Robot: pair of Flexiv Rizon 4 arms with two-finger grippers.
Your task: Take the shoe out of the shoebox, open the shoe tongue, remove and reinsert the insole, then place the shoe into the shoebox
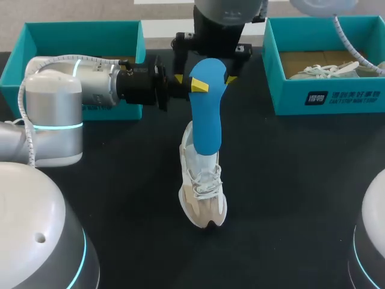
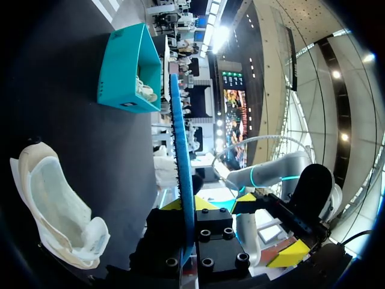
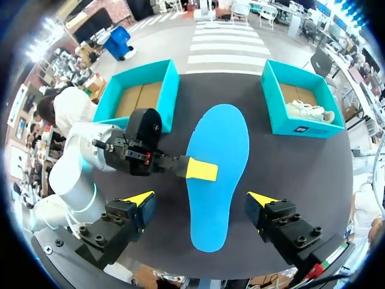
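Dark surface (image 1: pixel 301 180): open room either side of shoe (image 1: pixel 203 192). 2 teal boxes at far edge: left shoebox (image 1: pixel 84 30), right shoebox (image 1: pixel 283 90). Shoe white-beige, laced, standing mid-surface. Blue insole (image 1: pixel 206 120) aloft above heel end, left pincer (image 1: pixel 198 85) clamping it. Right pincer (image 3: pixel 200 198) spread wide, touching nothing.

The left arm (image 1: pixel 90 81) comes in from the table's left edge, its forearm level and its wrist pointing right, across the table. Its jaws are closed on the blue insole (image 1: pixel 204 114), with one yellow fingertip (image 3: pixel 201 170) pressed flat against the insole's face. The right arm (image 1: pixel 224 15) hangs over the middle of the far edge. Its jaws are spread wide, the fingertips (image 3: pixel 137 198) standing either side of the insole and clear of it.
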